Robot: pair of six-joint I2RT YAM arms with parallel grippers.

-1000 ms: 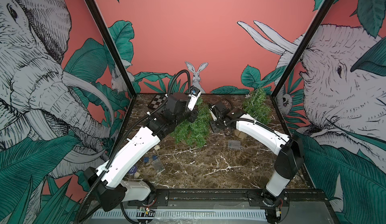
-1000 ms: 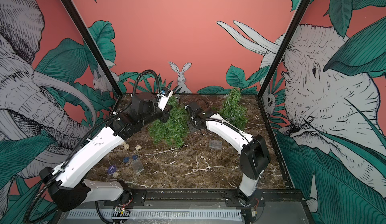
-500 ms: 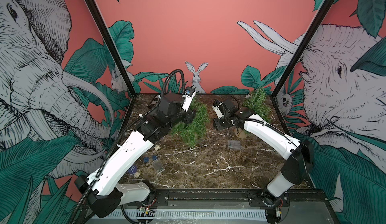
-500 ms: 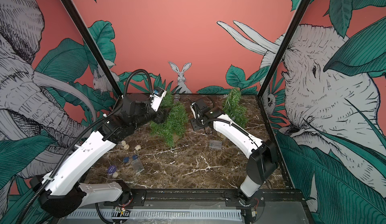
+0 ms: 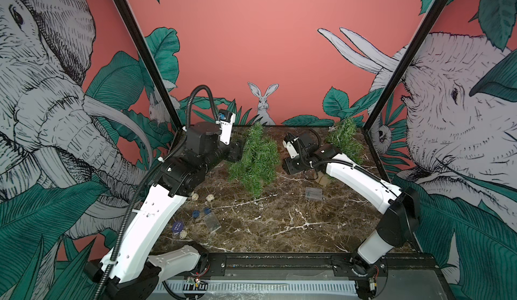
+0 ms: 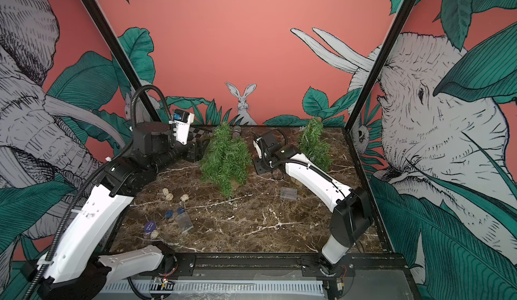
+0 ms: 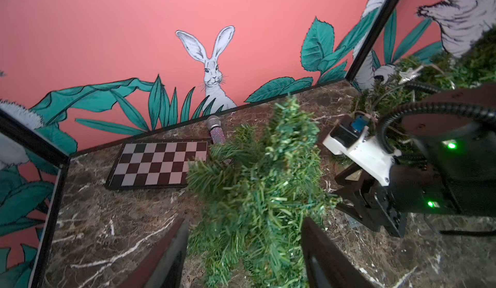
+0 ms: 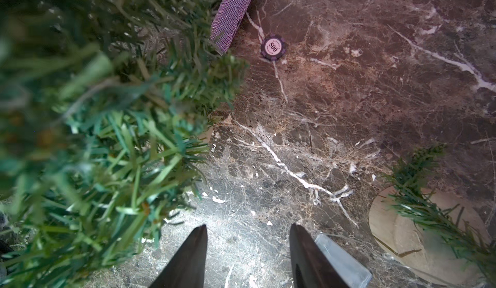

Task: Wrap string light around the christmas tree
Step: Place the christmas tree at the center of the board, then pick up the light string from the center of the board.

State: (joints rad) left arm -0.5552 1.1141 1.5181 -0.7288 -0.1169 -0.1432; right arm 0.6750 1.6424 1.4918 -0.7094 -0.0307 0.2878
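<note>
The small green artificial christmas tree [image 5: 256,158] stands near the middle of the dark brown marble tabletop [image 5: 279,223]. The left gripper [image 7: 244,220] has its black fingers [image 7: 166,259] spread wide, with the tree's needled branches lying between them. The right gripper [image 8: 248,226], just beside the tree on its other side, holds its dark fingers [image 8: 188,259] apart over bare marble, gripping nothing.

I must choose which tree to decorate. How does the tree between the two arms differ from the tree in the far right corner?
The middle tree shows no topper; the corner tree bears a silver star near its top. The middle tree looks fuller and darker; the corner tree looks thinner and paler. Both are green needle trees standing on the marble table.
</note>
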